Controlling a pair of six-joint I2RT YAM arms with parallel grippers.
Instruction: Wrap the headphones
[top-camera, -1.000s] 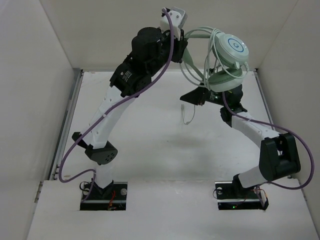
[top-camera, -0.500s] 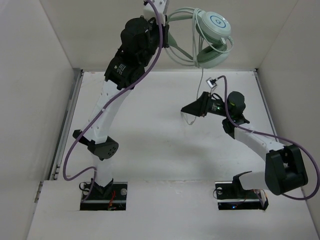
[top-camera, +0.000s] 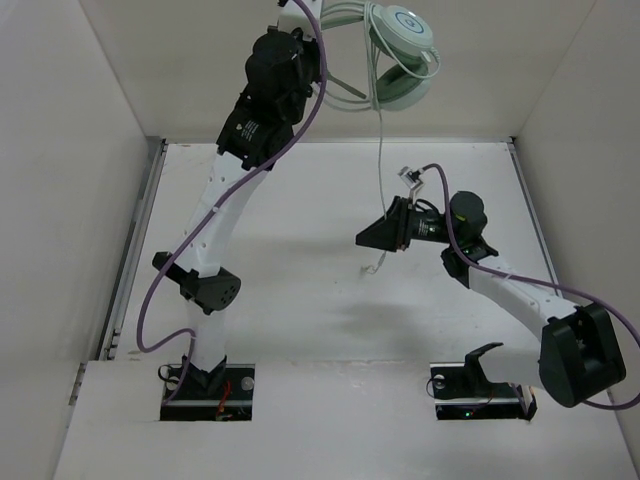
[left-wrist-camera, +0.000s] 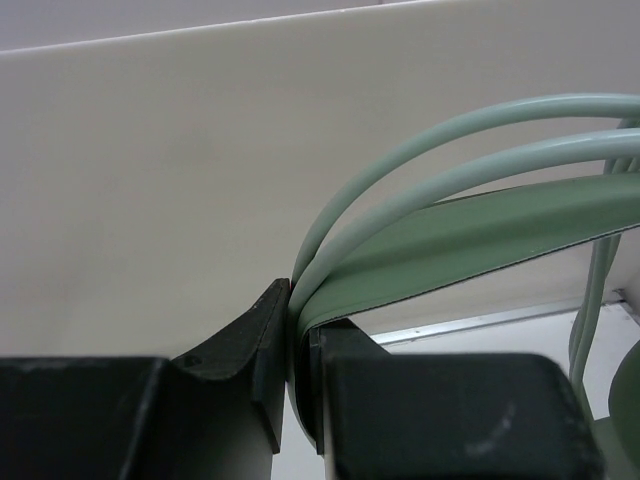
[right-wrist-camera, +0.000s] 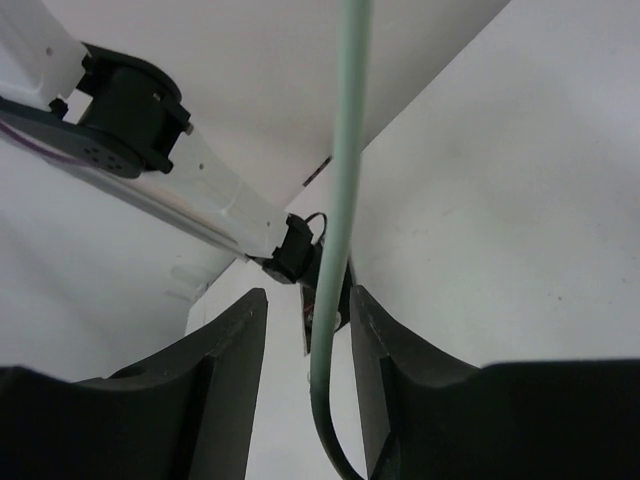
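- The headphones (top-camera: 400, 60) hang at the top centre of the overhead view, lifted clear of the desk (top-camera: 290, 300), in front of the back wall (top-camera: 200, 60).
- Their headband (left-wrist-camera: 470, 235) sweeps from the right edge of the left wrist view down to the lower centre. There the left jaws are clamped tight on it, along with its two thin hoops.
- The cable (top-camera: 380, 165) drops straight from the cups to the right jaws, right of the frame's centre.
- The right jaws stand apart with the cable running between them. Whether it touches either side is hard to tell.
- Below them the cable's end dangles above the desk.
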